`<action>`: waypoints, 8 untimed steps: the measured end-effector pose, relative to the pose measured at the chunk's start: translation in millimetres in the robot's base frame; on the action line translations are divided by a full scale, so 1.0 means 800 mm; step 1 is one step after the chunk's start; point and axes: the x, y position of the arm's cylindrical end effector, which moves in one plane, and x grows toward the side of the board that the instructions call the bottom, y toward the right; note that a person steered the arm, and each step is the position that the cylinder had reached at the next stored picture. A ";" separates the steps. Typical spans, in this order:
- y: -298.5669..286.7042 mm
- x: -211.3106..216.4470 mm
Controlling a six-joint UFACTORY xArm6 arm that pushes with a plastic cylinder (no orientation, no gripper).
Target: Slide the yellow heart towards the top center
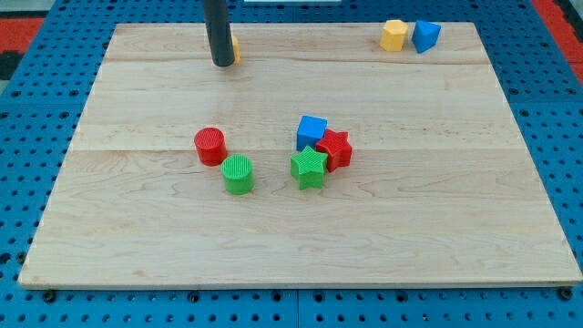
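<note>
Wooden board (301, 228): tool, bare rod, grips nothing; my tip (222, 64) touching half-hidden yellow block (235, 49), top left.

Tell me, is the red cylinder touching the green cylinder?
No, the red cylinder stands just apart from the green cylinder.

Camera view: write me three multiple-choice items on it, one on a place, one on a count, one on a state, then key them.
1. Where is my tip?
A. the view's top left, at a mostly hidden yellow block
B. among the middle cluster
C. the view's bottom right

2. How many red blocks show?
A. one
B. two
C. four

3. How do the yellow block and blue block at the view's top right stand?
A. stacked
B. side by side
C. far apart

Key: 1 A, yellow peeks out beside the rod; 2 B, red cylinder and red star; 3 B, just a narrow gap between them.
</note>
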 end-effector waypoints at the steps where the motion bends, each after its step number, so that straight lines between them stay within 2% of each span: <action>1: 0.000 -0.021; 3: -0.068 -0.021; 8: -0.031 -0.040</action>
